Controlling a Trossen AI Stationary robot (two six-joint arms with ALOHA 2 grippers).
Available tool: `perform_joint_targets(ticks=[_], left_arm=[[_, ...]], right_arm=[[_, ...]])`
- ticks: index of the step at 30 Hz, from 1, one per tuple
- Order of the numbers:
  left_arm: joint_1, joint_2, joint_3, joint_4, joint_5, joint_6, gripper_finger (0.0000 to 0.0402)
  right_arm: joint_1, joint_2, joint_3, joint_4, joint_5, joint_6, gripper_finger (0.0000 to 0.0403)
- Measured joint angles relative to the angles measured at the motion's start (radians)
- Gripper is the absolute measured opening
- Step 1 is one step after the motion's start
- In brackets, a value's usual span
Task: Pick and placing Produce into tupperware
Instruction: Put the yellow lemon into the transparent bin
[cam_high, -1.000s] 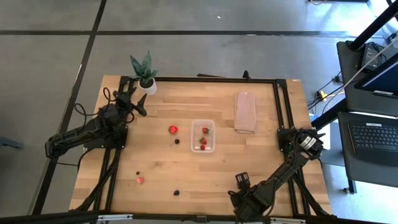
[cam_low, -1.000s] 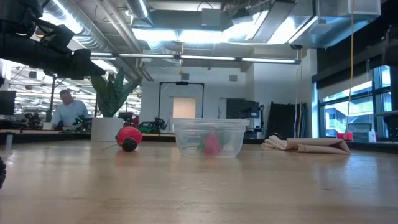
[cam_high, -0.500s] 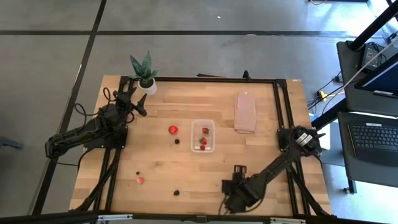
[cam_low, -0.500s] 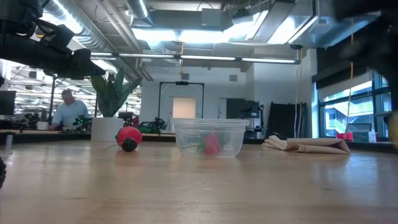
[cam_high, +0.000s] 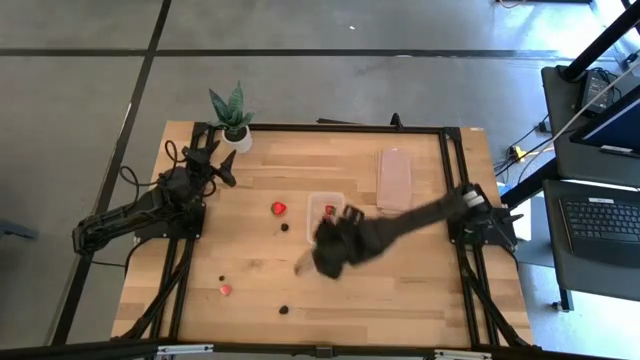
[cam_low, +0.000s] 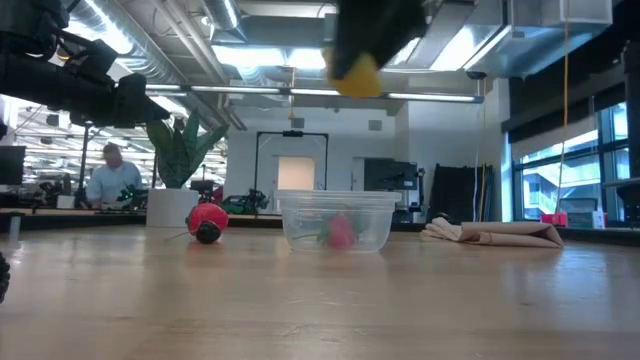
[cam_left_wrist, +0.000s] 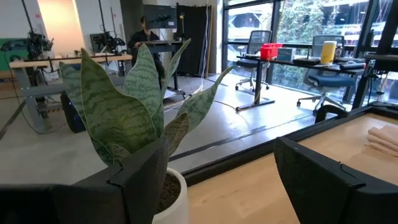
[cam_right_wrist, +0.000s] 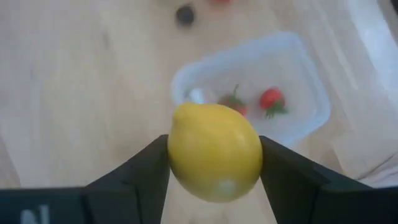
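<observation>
The right pincer (cam_right_wrist: 214, 163) pinches the yellow lemon (cam_right_wrist: 215, 151) between its two dark fingers (cam_right_wrist: 135, 177), one pad on each side of the fruit. Seen from above, this pincer (cam_high: 328, 253) hangs over the middle of the desk (cam_high: 250, 250), at the near end of the tupperware (cam_high: 327, 203) and partly covering it — the arm reaches in from the right edge. The container sits upright with red strawberries (cam_right_wrist: 272, 99) inside; its whitish rim shows on the far side of the arm.

Left of the container, on bare wood, lie a loose strawberry (cam_high: 278, 208) and a small dark berry (cam_high: 285, 227) just beside it. Nearer the front edge, well apart from the pincer, are a pinkish piece (cam_high: 225, 290) and two more dark berries (cam_high: 285, 309). The pinkish cloth (cam_high: 394, 180) lies flat toward the far right, close to the desk's frame.

At the far left corner, the left pincer (cam_high: 215, 160) waits with its fingers spread — close to the potted plant (cam_high: 232, 118).
</observation>
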Motion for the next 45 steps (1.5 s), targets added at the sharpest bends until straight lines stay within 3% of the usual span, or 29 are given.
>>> perform_joint_targets(ticks=[6, 14, 24, 38, 45], left_arm=[[0.000, 0.000, 0.000, 0.000, 0.000, 0.000, 0.0285], [0.000, 0.000, 0.000, 0.000, 0.000, 0.000, 0.0285], [0.000, 0.000, 0.000, 0.000, 0.000, 0.001, 0.0285], [0.000, 0.000, 0.000, 0.000, 0.000, 0.001, 0.0285], [0.000, 0.000, 0.000, 0.001, 0.000, 0.001, 0.0285]], right_arm=[[-0.204, 0.000, 0.040, 0.021, -0.188, 0.052, 0.0219], [-0.334, 0.000, 0.040, 0.027, -0.272, 0.013, 0.0219], [-0.342, 0.105, 0.040, 0.027, -0.303, -0.079, 0.0220], [-0.343, 0.188, 0.040, 0.036, -0.311, -0.076, 0.0221], [-0.343, 0.188, 0.040, 0.044, -0.310, -0.075, 0.0252]])
